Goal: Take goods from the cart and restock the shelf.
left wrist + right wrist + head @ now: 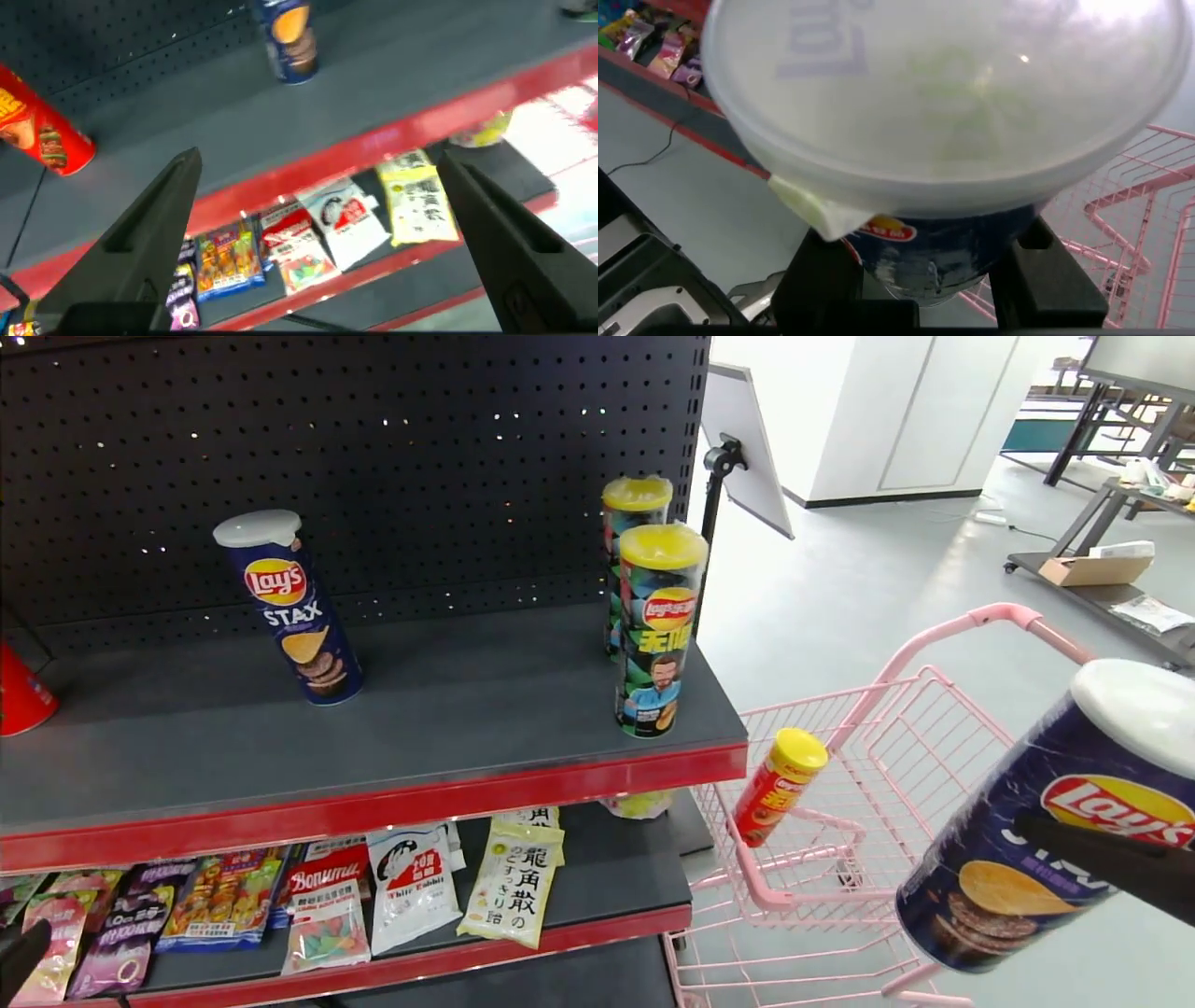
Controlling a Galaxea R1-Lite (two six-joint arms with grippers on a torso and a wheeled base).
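one blue chip can (1018,803) sat clamped at mid-body in my right jaws, near the cart (1013,613); i judged it light, stiff yet crushable, slick-sided, best held there. my left jaws gaped wide, facing the shelf (420,709) beyond, where its twin (289,607) stood.

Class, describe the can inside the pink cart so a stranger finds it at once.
Right of the dark grey shelf stands a pink wire cart. Leaning inside it is a slim red cylindrical can with a yellow lid; the nearby dark blue tube has a white lid instead.
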